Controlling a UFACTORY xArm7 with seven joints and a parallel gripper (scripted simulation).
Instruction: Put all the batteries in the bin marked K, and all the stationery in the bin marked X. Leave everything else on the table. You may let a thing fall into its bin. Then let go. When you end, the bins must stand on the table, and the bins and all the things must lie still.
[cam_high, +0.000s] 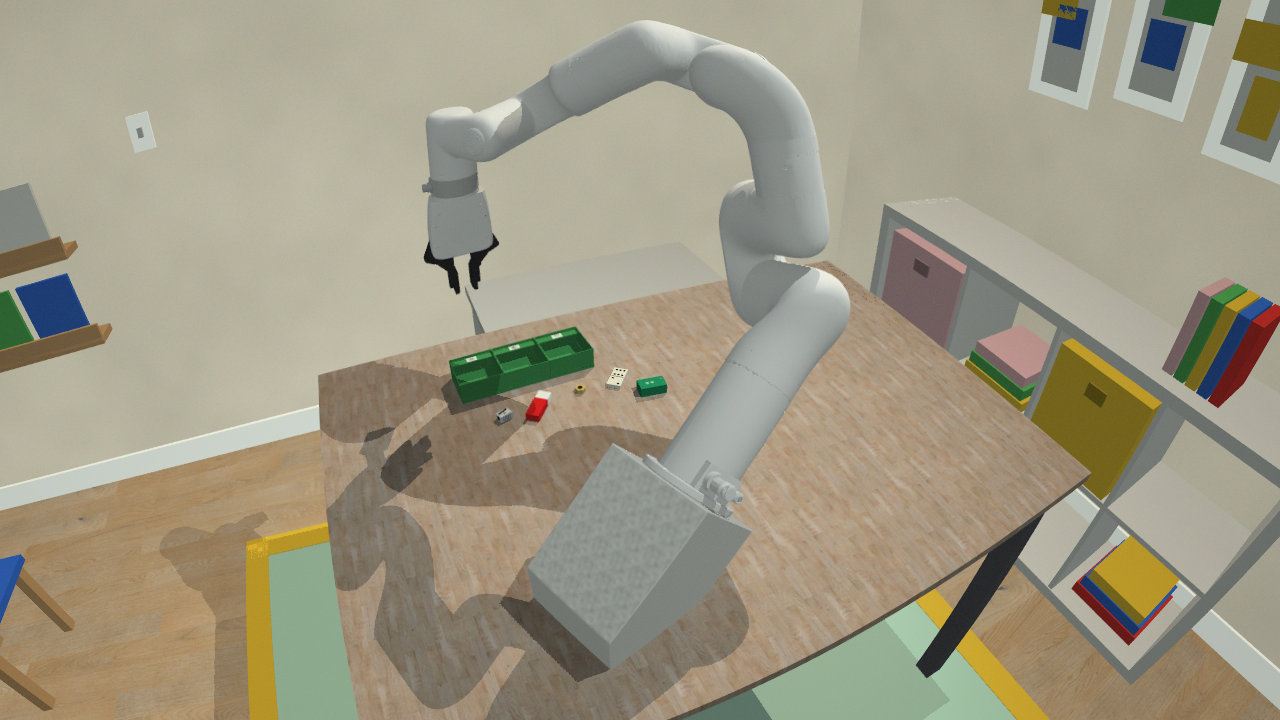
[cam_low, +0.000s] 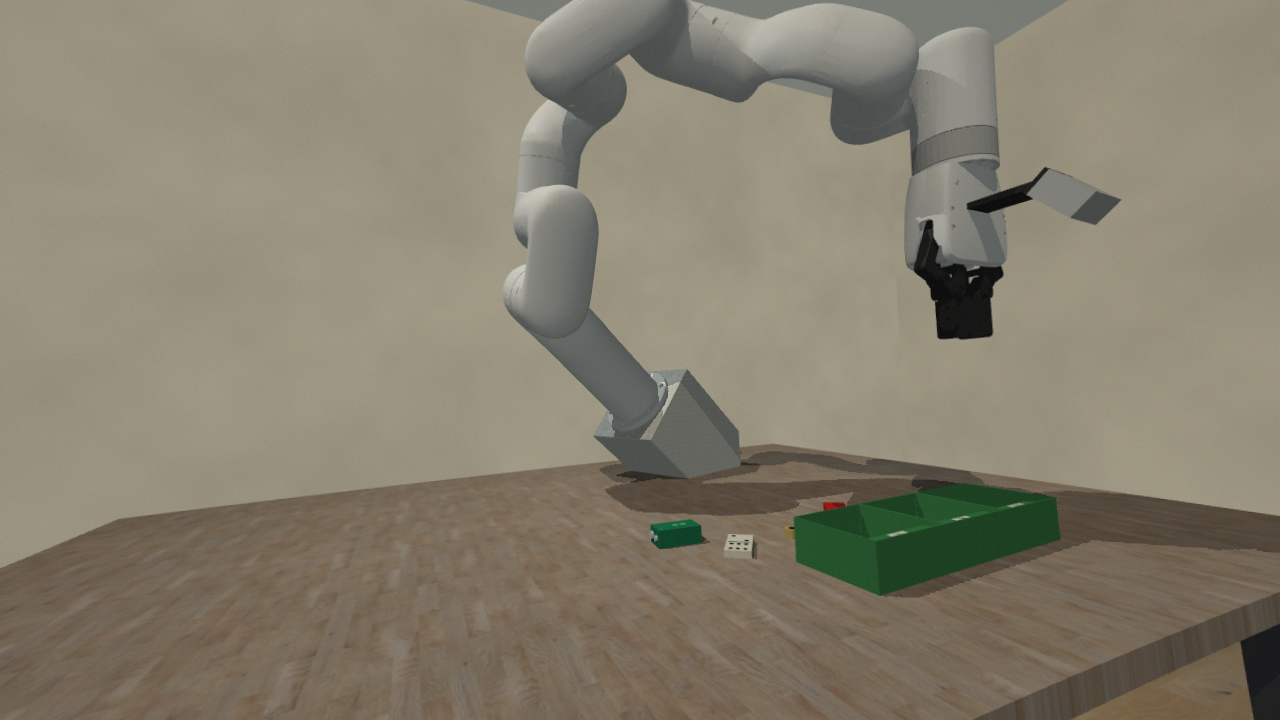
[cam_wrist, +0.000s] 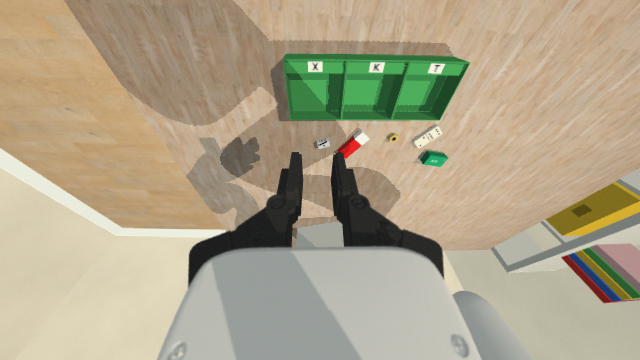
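Note:
A green tray (cam_high: 520, 360) has three bins marked X (cam_wrist: 308, 90), K (cam_wrist: 369, 90) and T (cam_wrist: 420, 90); all three look empty in the wrist view. In front of it on the table lie a small grey and white item (cam_wrist: 322, 144), a red and white eraser (cam_wrist: 353, 143), a small yellow ring (cam_wrist: 393, 137), a white domino (cam_wrist: 427, 136) and a green block battery (cam_wrist: 433, 158). My gripper (cam_wrist: 317, 166) hangs high above the table, over the X bin of the tray. Its fingers stand partly open with nothing between them. It also shows in the top and exterior views (cam_high: 463, 284) (cam_low: 962, 331).
The arm's grey base (cam_high: 626, 564) stands on the near half of the table. A shelf unit (cam_high: 1074, 385) with boxes and books stands beyond the right table edge. The tray (cam_low: 926, 532) sits near the far left table edge.

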